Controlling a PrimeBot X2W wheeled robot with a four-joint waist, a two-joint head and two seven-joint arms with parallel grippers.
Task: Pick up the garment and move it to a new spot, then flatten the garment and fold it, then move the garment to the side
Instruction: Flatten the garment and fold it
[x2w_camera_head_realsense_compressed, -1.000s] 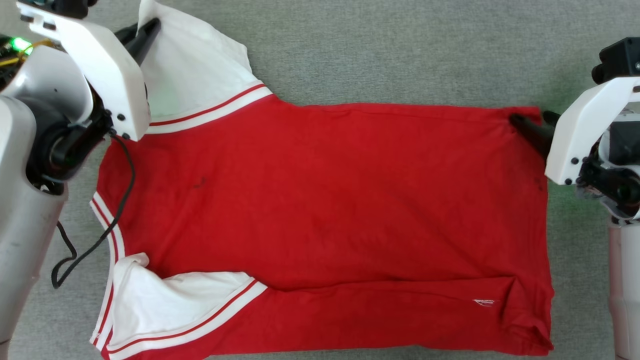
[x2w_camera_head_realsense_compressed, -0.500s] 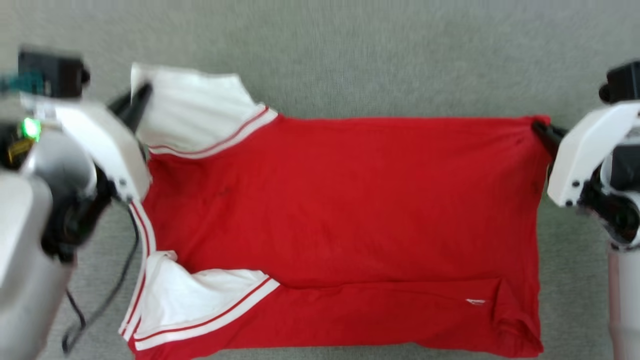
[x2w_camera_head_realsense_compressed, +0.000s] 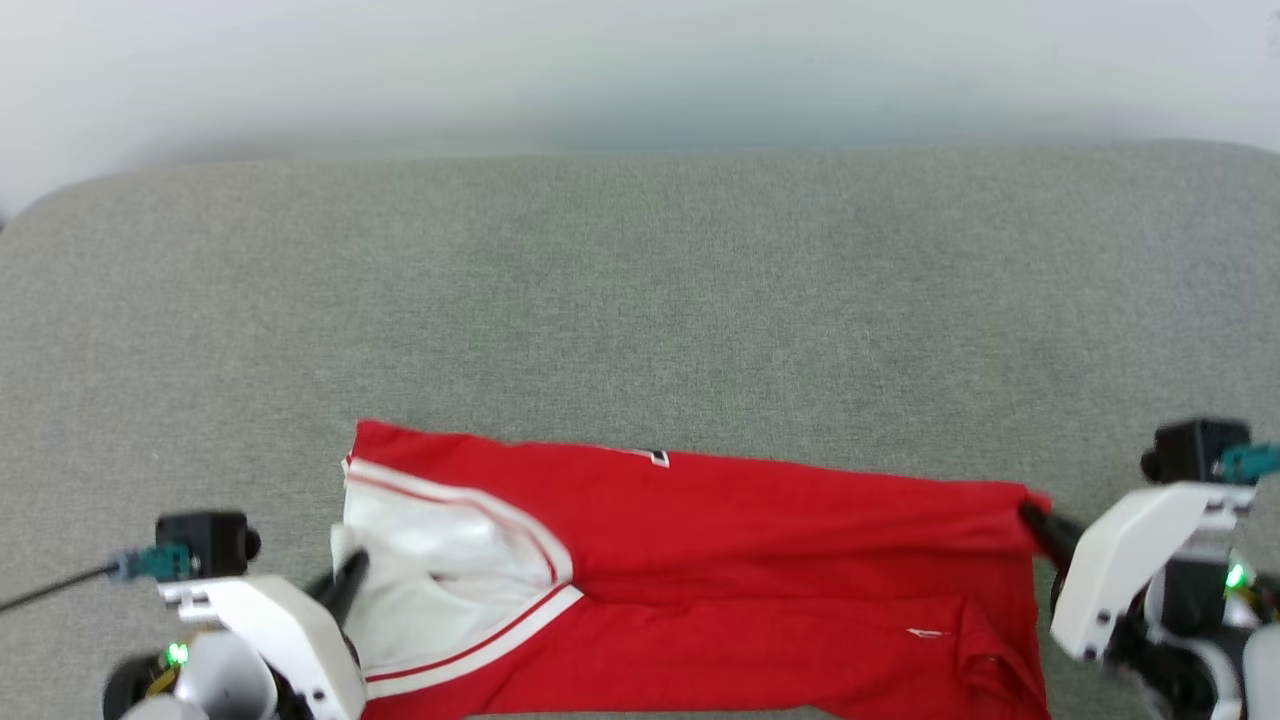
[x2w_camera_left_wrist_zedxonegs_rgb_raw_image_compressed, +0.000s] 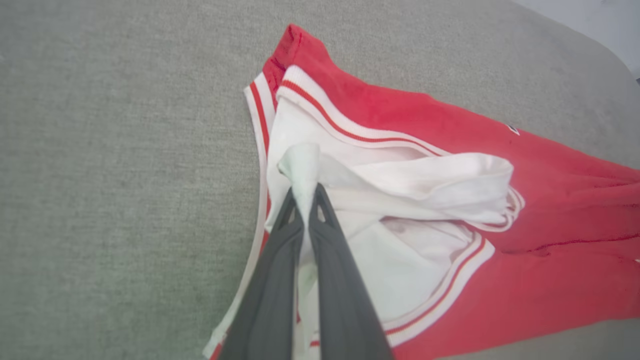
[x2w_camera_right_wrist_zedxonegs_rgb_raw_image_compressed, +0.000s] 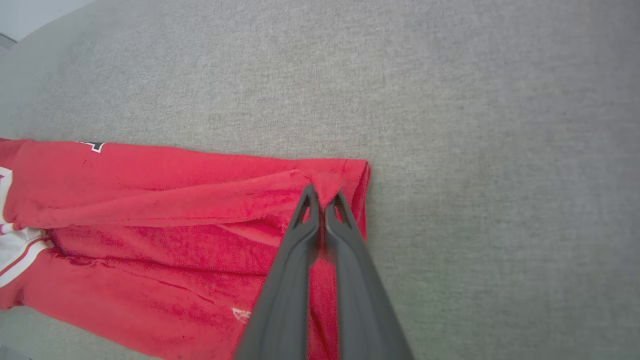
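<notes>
The garment (x2w_camera_head_realsense_compressed: 760, 560), a bright red jersey with white red-striped trim, lies doubled over along its length on the grey surface, near my body. A bit of black-and-white lettering (x2w_camera_head_realsense_compressed: 658, 458) peeks out at its far fold. My left gripper (x2w_camera_head_realsense_compressed: 352, 570) is shut on a bunched white sleeve panel (x2w_camera_left_wrist_zedxonegs_rgb_raw_image_compressed: 305, 165), pinched between the fingertips of the left gripper (x2w_camera_left_wrist_zedxonegs_rgb_raw_image_compressed: 305, 192). My right gripper (x2w_camera_head_realsense_compressed: 1030, 517) is shut on the red hem corner at the garment's right end, and the right wrist view shows that corner (x2w_camera_right_wrist_zedxonegs_rgb_raw_image_compressed: 350, 175) caught at the right gripper (x2w_camera_right_wrist_zedxonegs_rgb_raw_image_compressed: 324, 199).
The grey felt-like surface (x2w_camera_head_realsense_compressed: 640, 300) stretches wide beyond the garment to a rounded far edge, with a pale wall (x2w_camera_head_realsense_compressed: 640, 60) behind it. A black cable (x2w_camera_head_realsense_compressed: 50, 590) runs from the left wrist camera toward the left border.
The right gripper has shut on the hem corner. Both grippers have drawn the far edge toward me, doubling the garment over. The head camera has tilted up, so the whole picture has shifted.
</notes>
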